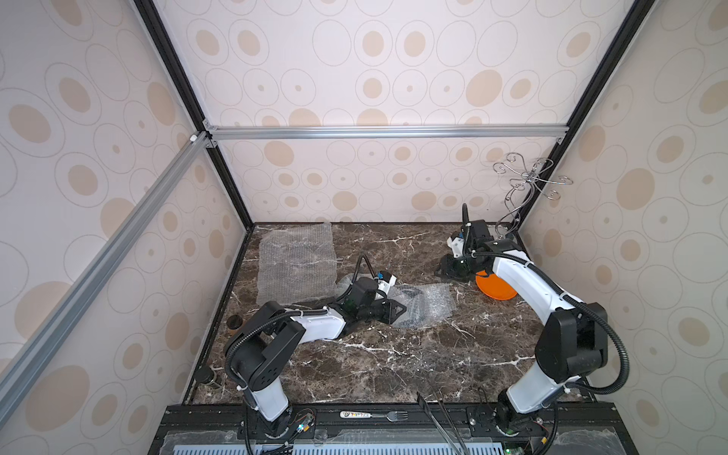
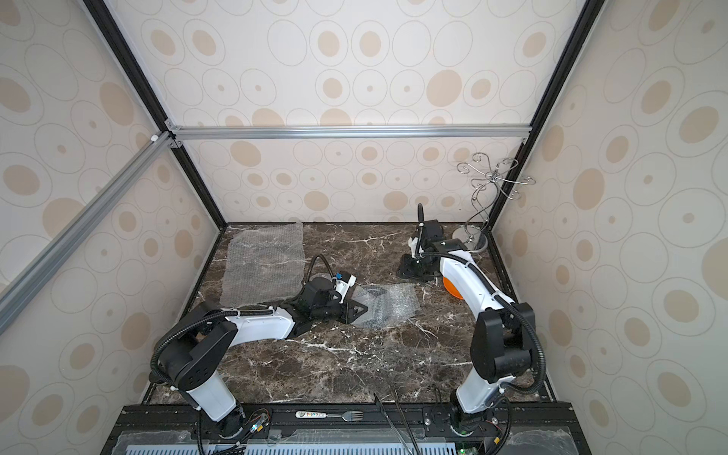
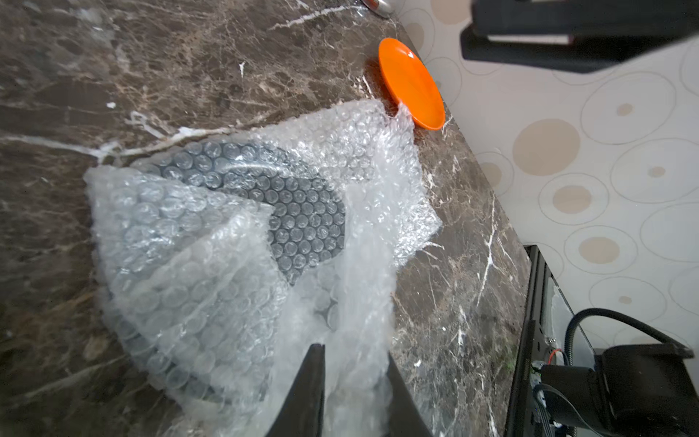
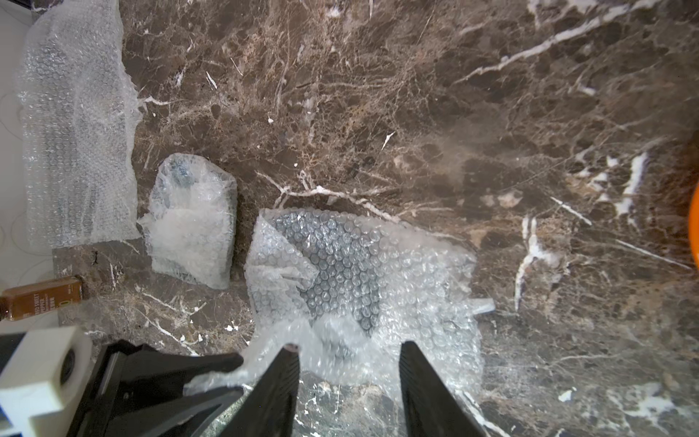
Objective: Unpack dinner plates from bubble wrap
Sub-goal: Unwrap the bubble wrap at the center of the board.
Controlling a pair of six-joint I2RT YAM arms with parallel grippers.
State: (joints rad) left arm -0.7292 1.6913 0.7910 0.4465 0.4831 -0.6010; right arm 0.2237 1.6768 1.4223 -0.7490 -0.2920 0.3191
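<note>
Leftward, flat clear bubble wrap sheet (image 1: 297, 262), then crumpled bubble wrap bundle (image 3: 189, 265) with round dark grey plate (image 3: 302, 212) dimly visible through it. Astride a lifted fold, left gripper (image 3: 355, 355), pinch or not unclear; right gripper (image 4: 348, 363) spread and empty; glossy orange plate (image 1: 494, 289) half hidden behind right arm (image 1: 524, 283).

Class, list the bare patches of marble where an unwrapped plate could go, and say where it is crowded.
Free: the near marble between the arm bases, in front of the wrapped grey plate; the far strip between the flat bubble wrap sheet and the right gripper. Crowded: around the orange plate and wire stand.
</note>
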